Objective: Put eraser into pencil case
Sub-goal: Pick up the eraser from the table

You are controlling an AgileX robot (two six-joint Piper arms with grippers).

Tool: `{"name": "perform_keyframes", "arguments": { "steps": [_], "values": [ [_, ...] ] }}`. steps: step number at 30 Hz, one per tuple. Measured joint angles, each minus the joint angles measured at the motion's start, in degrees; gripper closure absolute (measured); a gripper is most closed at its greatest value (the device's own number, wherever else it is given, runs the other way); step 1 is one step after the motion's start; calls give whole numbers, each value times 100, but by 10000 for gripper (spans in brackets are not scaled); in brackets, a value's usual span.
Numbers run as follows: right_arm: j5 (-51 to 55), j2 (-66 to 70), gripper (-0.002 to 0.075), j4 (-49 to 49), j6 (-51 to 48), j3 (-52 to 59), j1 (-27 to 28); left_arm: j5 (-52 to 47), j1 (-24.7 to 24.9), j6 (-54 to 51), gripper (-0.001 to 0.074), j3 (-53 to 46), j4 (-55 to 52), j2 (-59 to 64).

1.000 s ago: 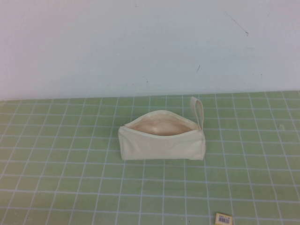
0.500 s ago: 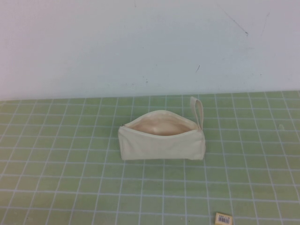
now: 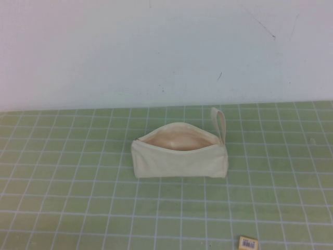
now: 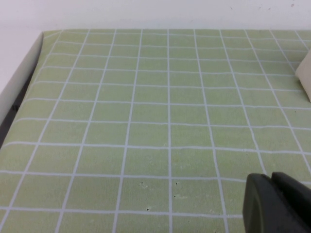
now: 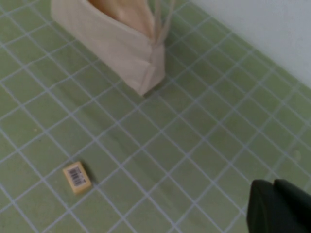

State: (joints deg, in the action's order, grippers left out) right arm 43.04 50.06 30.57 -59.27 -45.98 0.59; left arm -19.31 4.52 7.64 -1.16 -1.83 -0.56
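The cream pencil case (image 3: 179,154) lies in the middle of the green grid mat, its zip open and mouth gaping upward, its loop strap (image 3: 219,124) at the right end. It also shows in the right wrist view (image 5: 112,40), and a corner of it in the left wrist view (image 4: 305,75). The tiny orange-yellow eraser (image 3: 248,243) lies flat at the front edge, right of centre, barcode up; it also shows in the right wrist view (image 5: 77,176). My left gripper (image 4: 274,187) is shut and empty above bare mat. My right gripper (image 5: 272,191) is shut and empty, well away from the eraser.
A white wall (image 3: 156,52) rises behind the mat. The mat's left edge (image 4: 34,63) meets a white border.
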Motion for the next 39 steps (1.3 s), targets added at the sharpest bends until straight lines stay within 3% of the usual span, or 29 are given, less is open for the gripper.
{"name": "perform_keyframes", "arguments": {
  "steps": [4, 8, 17, 20, 25, 27, 31, 39],
  "values": [
    [-118, 991, 727, 901, -1121, -25, -54, 0, 0, 0, 736, 0, 0, 0],
    [-297, 1855, 727, 963, -1431, -38, -559, 0, 0, 0, 736, 0, 0, 0],
    [-1069, 3218, 722, -481, -826, -38, -2474, 0, 0, 0, 736, 0, 0, 0],
    [-1155, 3554, 639, -824, -395, -66, -2707, 0, 0, 0, 736, 0, 0, 0],
    [-1164, 4005, 335, -826, -239, -157, -2791, 0, 0, 0, 736, 0, 0, 0],
    [-1168, 4176, 262, -824, -239, -201, -2791, 0, 0, 0, 736, 0, 0, 0],
    [-1296, 4603, 209, -753, -231, -221, -2791, 0, 0, 0, 736, 0, 0, 0],
    [-1800, 5089, 202, -484, -231, -235, -2791, 0, 0, 0, 736, 0, 0, 0]
  ]
}}
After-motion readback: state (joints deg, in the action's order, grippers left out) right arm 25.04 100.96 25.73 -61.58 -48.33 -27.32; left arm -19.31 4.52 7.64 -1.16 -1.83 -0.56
